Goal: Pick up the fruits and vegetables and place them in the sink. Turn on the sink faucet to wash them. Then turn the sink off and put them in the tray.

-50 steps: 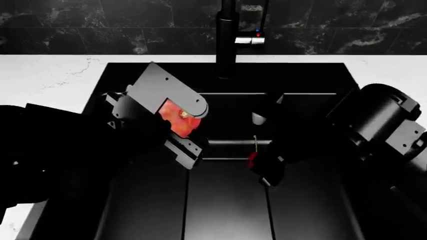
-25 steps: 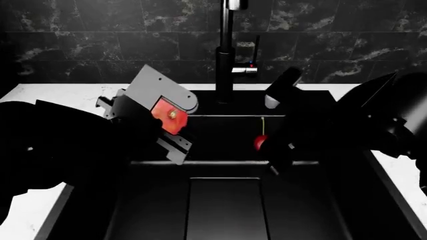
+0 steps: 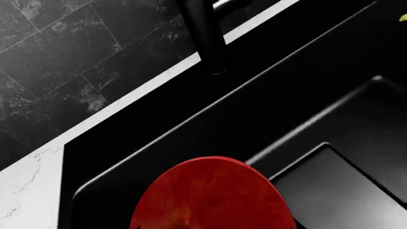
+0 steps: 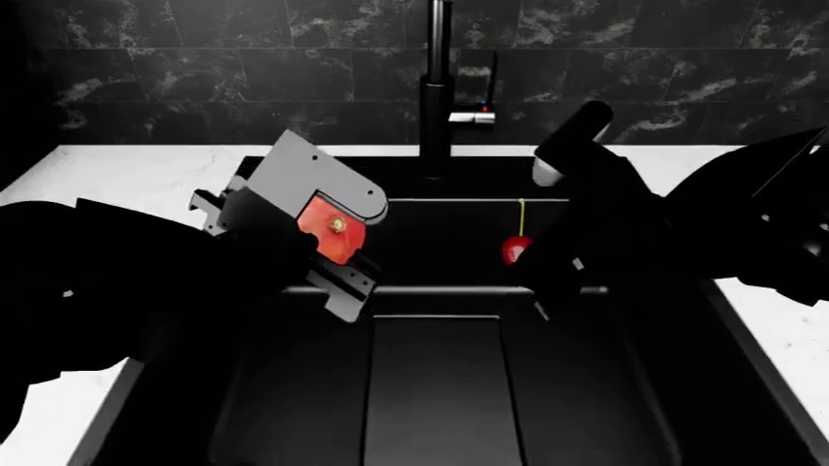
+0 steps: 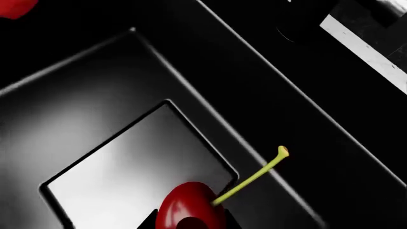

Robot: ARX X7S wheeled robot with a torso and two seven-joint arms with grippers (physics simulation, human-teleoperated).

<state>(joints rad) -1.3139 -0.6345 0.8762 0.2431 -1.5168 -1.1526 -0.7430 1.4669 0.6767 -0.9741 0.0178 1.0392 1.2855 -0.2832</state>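
the chief risk, as a judgement, is a drop: the red fruit [image 4: 328,236] is round and smooth and could squirt out of the left claw [image 4: 332,243] if the arm swings, and the cherry [image 4: 515,250] is so small that the right claw [image 4: 529,264] could lose it or bruise it; either would fall into the sink [image 4: 259,388] and roll across its floor. taking the faucet [image 4: 437,92] as the landmark, the red fruit hangs in front of it and to its left, pinched between the left claw's plates, above the sink. the cherry hangs in front of the faucet and slightly to its right, stem upward, nipped at its base by the right claw.
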